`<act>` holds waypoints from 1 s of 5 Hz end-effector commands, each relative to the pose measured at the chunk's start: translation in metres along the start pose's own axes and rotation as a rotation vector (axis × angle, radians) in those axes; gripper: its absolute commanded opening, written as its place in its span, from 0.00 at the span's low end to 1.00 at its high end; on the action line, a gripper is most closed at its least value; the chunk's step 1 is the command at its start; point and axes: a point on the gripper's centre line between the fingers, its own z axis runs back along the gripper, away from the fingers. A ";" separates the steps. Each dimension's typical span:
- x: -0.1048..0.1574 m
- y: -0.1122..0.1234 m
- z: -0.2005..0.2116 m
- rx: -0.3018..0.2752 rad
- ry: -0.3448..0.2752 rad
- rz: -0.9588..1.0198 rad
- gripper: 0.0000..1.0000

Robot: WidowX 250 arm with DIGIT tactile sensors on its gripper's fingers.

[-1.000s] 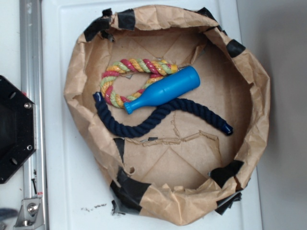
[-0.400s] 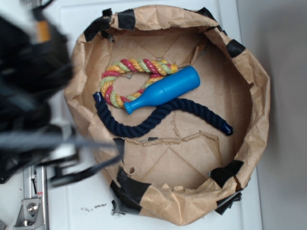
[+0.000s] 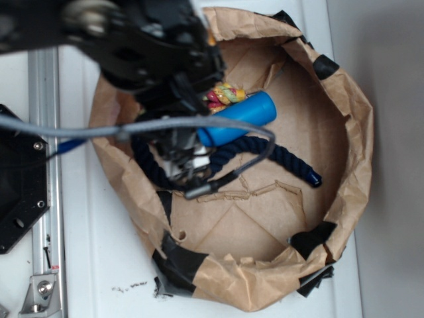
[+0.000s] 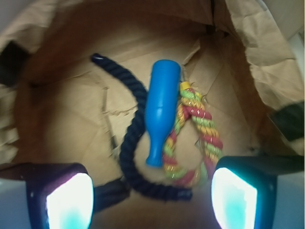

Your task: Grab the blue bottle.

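Hovering above blue bottle, fingers spread apart, empty.
Best lowered straddling the wide body, clear of navy rope alongside.

The blurred arm hid the blue bottle's neck in the exterior view. It also covered most of the braided rope.
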 end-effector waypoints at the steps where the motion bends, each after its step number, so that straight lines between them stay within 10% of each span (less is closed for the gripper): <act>1: 0.024 -0.032 -0.036 -0.020 -0.003 -0.234 1.00; 5: 0.061 0.031 -0.065 0.218 0.204 -0.430 1.00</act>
